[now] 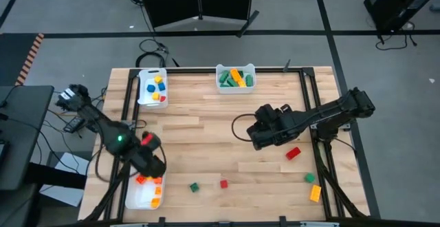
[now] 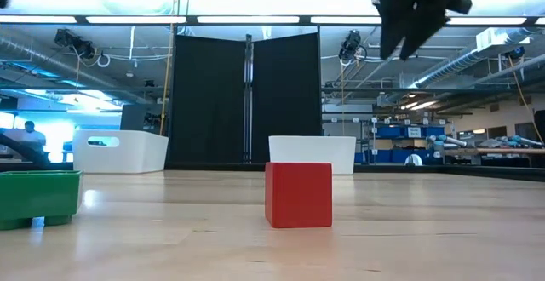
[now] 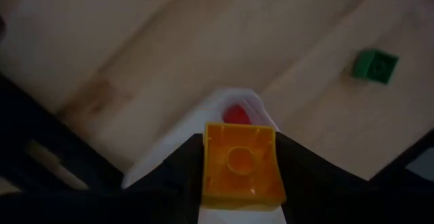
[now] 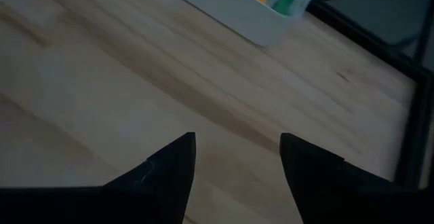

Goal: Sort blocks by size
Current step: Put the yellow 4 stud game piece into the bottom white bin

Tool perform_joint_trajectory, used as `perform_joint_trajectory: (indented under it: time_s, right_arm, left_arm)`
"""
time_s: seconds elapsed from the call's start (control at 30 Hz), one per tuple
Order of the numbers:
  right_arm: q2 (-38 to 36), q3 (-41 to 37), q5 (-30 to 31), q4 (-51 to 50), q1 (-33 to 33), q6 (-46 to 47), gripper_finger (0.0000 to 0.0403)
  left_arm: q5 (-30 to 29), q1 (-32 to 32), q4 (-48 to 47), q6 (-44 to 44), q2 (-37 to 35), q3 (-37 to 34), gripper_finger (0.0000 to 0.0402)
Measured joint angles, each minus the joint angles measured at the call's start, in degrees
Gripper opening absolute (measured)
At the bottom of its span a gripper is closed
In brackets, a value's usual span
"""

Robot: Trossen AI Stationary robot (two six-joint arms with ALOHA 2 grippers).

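1. Pale wooden plank table (image 1: 213, 131) with light and tan streaks, framed in black.
2. Three white rectangular plastic trays: one (image 1: 142, 195) holding orange and red bricks, one (image 1: 143, 89) holding yellow, blue and red bricks, one (image 1: 221, 69) holding green, orange and yellow bricks.
3. Small orange studded plastic brick (image 3: 242, 164) between dark fingers.
4. Loose bricks on the wood: red cube (image 2: 298, 194), green (image 1: 194, 186), red (image 1: 293, 153), green (image 1: 310, 177), orange (image 1: 315, 193).
5. Both arms are black.

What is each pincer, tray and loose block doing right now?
Left pincer: shut on orange block, over the near-left tray.
Right pincer: open, empty, above bare wood.
Far middle tray: holds green and orange blocks.
Far-left tray: holds small blocks.
Red block: loose on table.
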Motion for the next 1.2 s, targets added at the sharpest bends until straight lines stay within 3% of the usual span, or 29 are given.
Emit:
perform_joint_trajectory:
  time_s: [0.43, 0.6, 0.87, 1.2]
  right_arm:
    - [0.0, -6.5, -0.8, 1.1, 0.0, 1.7, 0.0225]
    - [0.0, -6.5, 0.0, 1.4, 0.0, 1.0, 0.0226]
    - [0.0, -6.5, 0.0, 3.1, 0.1, -0.4, 0.0225]
    - [0.0, -6.5, -0.3, 4.3, 1.6, -0.4, 0.0225]
  left_arm:
    - [1.7, -15.5, 5.7, -23.4, 10.2, 0.0, 0.0150]
    - [2.1, -17.5, 10.2, -22.7, 14.3, -1.2, 0.0152]
    - [7.3, -17.9, 26.7, -22.2, 16.5, -11.3, 0.0153]
    - [7.5, -17.9, 29.2, -22.5, 16.4, -13.3, 0.0169]
